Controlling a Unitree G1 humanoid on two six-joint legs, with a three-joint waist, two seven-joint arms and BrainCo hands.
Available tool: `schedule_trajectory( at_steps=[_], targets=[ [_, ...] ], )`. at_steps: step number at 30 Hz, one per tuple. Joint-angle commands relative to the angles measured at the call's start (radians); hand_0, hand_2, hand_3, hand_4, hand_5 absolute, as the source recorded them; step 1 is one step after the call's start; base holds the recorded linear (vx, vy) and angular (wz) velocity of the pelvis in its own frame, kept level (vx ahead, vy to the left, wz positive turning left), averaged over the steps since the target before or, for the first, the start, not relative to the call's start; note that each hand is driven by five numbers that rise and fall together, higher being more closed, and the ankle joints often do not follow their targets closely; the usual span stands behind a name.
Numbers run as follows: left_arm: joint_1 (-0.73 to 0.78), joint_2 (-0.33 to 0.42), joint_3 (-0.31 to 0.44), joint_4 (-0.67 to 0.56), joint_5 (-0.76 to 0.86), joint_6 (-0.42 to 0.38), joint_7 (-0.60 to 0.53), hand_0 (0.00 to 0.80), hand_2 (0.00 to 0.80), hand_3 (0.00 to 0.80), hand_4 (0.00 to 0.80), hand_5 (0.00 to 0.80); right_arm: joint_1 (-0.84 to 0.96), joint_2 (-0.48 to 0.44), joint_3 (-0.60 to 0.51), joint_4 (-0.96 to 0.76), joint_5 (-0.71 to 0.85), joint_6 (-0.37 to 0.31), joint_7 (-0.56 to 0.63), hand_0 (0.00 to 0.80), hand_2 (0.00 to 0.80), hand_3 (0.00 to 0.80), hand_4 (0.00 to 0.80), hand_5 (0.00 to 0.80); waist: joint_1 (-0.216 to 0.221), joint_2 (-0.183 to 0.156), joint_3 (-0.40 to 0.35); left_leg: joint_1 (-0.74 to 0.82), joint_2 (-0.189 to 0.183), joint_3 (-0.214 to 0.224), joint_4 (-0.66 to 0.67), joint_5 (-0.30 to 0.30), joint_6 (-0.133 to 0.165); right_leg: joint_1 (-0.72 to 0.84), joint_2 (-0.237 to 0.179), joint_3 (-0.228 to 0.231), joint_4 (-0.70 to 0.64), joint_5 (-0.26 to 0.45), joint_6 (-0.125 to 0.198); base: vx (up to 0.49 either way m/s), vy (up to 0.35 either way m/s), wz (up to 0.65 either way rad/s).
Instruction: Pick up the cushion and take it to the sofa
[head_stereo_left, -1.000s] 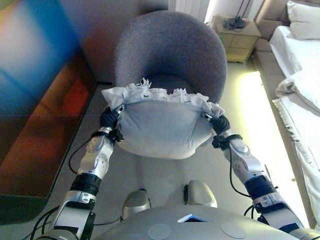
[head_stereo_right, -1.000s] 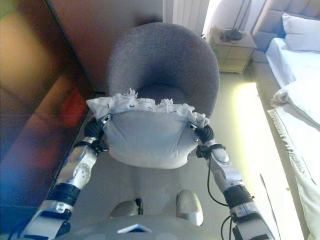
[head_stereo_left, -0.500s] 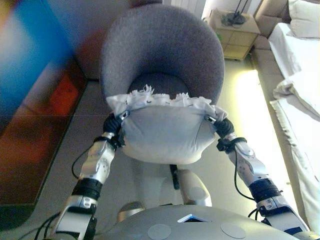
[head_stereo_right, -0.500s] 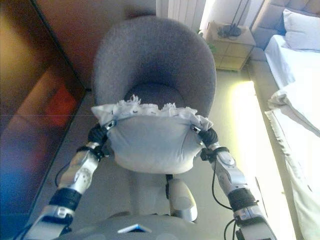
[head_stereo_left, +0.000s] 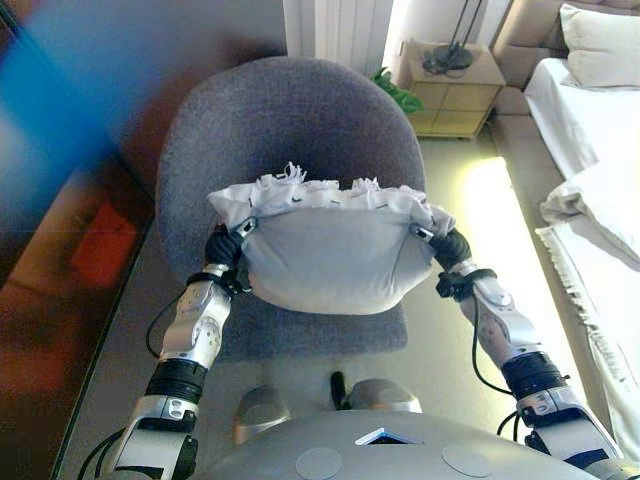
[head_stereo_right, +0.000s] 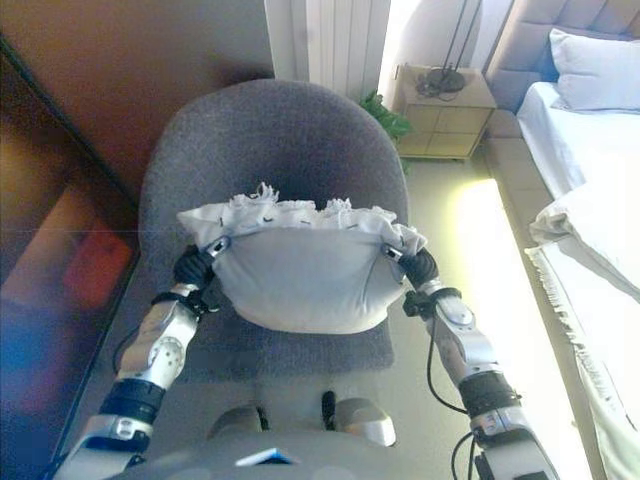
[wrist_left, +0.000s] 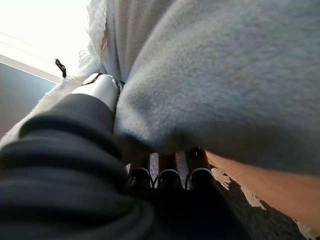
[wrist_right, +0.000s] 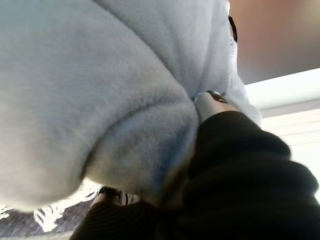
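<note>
The cushion (head_stereo_left: 330, 255) is a soft, pale grey, fleece-textured pad with a rounded, sagging lower edge and a white fringed trim along its upper edge. It is held off the floor between both hands, directly above the seat of the chair (head_stereo_left: 280, 130) and in front of the chair's backrest.

The left hand (head_stereo_left: 226, 248) is at the cushion's left end. In the left wrist view its fingers (wrist_left: 170, 175) run beneath the cushion and are largely covered by fabric; its thumb (wrist_left: 102, 87) lies against the cushion's side. The fingers are closed on the cushion.

The right hand (head_stereo_left: 446, 248) is at the cushion's right end. In the right wrist view the dark ribbed cover fills much of the picture, one silver finger tip (wrist_right: 212, 100) shows against the fleece, and the rest is buried. It is closed on the cushion.

The chair is a tub shape with a curved backrest, upholstered in coarse dark grey fabric. Much of its seat is hidden by the cushion.

Beyond the chair stands a light wooden nightstand (head_stereo_left: 455, 95) with a dark object on top, too small to identify. A bed (head_stereo_left: 590, 150) with white linen and a pillow (head_stereo_left: 600, 45) is cut off at the right edge. No writing is legible.
</note>
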Motion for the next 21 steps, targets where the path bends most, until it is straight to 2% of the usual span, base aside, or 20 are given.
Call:
schedule_trajectory(
  at_steps=[1, 3, 7, 9, 12, 13, 14, 15, 18, 19, 21],
  targets=[
    [-0.105, 0.006, -0.01, -0.06, -0.026, -0.091, -0.05, 0.8, 0.8, 0.8, 0.8, 0.8, -0.11, 0.054, -0.003, -0.091, 0.048, -0.048, 0.023, 0.8, 0.8, 0.8, 0.8, 0.8, 0.012, 0.021, -0.019, 0.0, -0.001, 0.043, -0.008, 0.119, -0.024, 0.035, -0.068, -0.091, 0.037, -0.029, 0.125, 0.182, 0.14, -0.52],
    [-0.112, 0.006, -0.011, -0.052, -0.024, -0.091, -0.057, 0.8, 0.8, 0.8, 0.8, 0.8, -0.105, 0.056, -0.011, -0.097, 0.04, -0.047, 0.021, 0.8, 0.8, 0.8, 0.8, 0.8, 0.001, 0.037, -0.026, 0.023, 0.002, 0.077, -0.046, 0.121, -0.019, 0.032, -0.071, -0.102, 0.055, -0.044, 0.129, 0.172, 0.175, -0.59],
    [-0.13, 0.011, -0.029, -0.025, -0.02, -0.113, -0.035, 0.8, 0.8, 0.8, 0.8, 0.8, -0.118, 0.068, -0.005, -0.078, 0.038, -0.065, 0.01, 0.8, 0.8, 0.8, 0.8, 0.8, -0.007, 0.063, -0.031, 0.069, -0.023, 0.083, -0.095, 0.113, 0.002, 0.004, -0.083, -0.12, 0.115, -0.052, 0.144, 0.126, 0.176, -0.04],
    [-0.139, 0.016, -0.028, -0.022, -0.024, -0.118, -0.03, 0.8, 0.8, 0.8, 0.8, 0.8, -0.142, 0.075, 0.004, -0.064, 0.018, -0.079, -0.012, 0.8, 0.8, 0.8, 0.8, 0.8, 0.001, 0.07, -0.029, 0.069, -0.039, 0.1, -0.081, 0.093, 0.02, -0.025, -0.102, -0.149, 0.203, -0.05, 0.158, 0.091, 0.159, 0.02],
    [-0.147, 0.026, -0.034, -0.009, -0.009, -0.123, -0.031, 0.8, 0.8, 0.8, 0.8, 0.8, -0.167, 0.098, 0.016, -0.044, 0.021, -0.1, -0.033, 0.8, 0.8, 0.8, 0.8, 0.8, 0.016, 0.082, -0.015, 0.065, -0.051, 0.124, -0.051, 0.064, 0.046, -0.087, -0.124, -0.188, 0.423, -0.034, 0.178, 0.076, 0.111, -0.07],
    [-0.149, 0.031, -0.039, -0.002, -0.012, -0.119, -0.03, 0.8, 0.8, 0.8, 0.8, 0.8, -0.172, 0.104, 0.023, -0.039, 0.024, -0.1, -0.044, 0.8, 0.8, 0.8, 0.8, 0.8, 0.018, 0.086, -0.012, 0.072, -0.055, 0.13, -0.044, 0.053, 0.051, -0.119, -0.132, -0.192, 0.494, -0.017, 0.177, 0.096, 0.08, -0.18],
    [-0.15, 0.032, -0.041, 0.001, -0.014, -0.115, -0.03, 0.8, 0.8, 0.8, 0.8, 0.8, -0.174, 0.105, 0.025, -0.035, 0.026, -0.098, -0.048, 0.8, 0.8, 0.8, 0.8, 0.8, 0.02, 0.086, -0.012, 0.077, -0.058, 0.131, -0.042, 0.05, 0.052, -0.129, -0.139, -0.196, 0.505, -0.007, 0.175, 0.107, 0.044, -0.14],
    [-0.15, 0.033, -0.042, 0.004, -0.017, -0.107, -0.031, 0.8, 0.8, 0.8, 0.8, 0.8, -0.178, 0.108, 0.028, -0.029, 0.029, -0.093, -0.052, 0.8, 0.8, 0.8, 0.8, 0.8, 0.023, 0.085, -0.011, 0.084, -0.061, 0.133, -0.041, 0.045, 0.052, -0.138, -0.149, -0.202, 0.509, 0.006, 0.172, 0.134, -0.001, 0.02],
    [-0.172, 0.029, -0.056, 0.022, -0.006, -0.074, -0.007, 0.8, 0.8, 0.8, 0.8, 0.8, -0.196, 0.117, 0.049, 0.001, 0.021, -0.091, -0.062, 0.8, 0.8, 0.8, 0.8, 0.8, 0.026, 0.075, -0.009, 0.11, -0.072, 0.123, -0.042, 0.038, 0.043, -0.135, -0.189, -0.217, 0.381, 0.042, 0.167, 0.149, -0.081, -0.05],
    [-0.19, 0.025, -0.069, 0.039, -0.001, -0.073, 0.008, 0.8, 0.8, 0.8, 0.8, 0.8, -0.205, 0.117, 0.056, 0.003, 0.017, -0.087, -0.079, 0.8, 0.8, 0.8, 0.8, 0.8, 0.017, 0.067, -0.006, 0.114, -0.072, 0.112, -0.031, 0.03, 0.032, -0.14, -0.204, -0.185, 0.273, 0.056, 0.17, 0.109, -0.172, -0.18],
    [-0.212, 0.023, -0.085, 0.053, -0.003, -0.076, 0.024, 0.8, 0.8, 0.8, 0.8, 0.8, -0.222, 0.114, 0.056, 0.002, 0.031, -0.075, -0.096, 0.8, 0.8, 0.8, 0.8, 0.8, 0.005, 0.06, 0.009, 0.106, -0.057, 0.1, 0.012, 0.003, 0.018, -0.133, -0.208, -0.144, 0.193, 0.039, 0.184, 0.071, -0.191, 0.04]
  ],
)
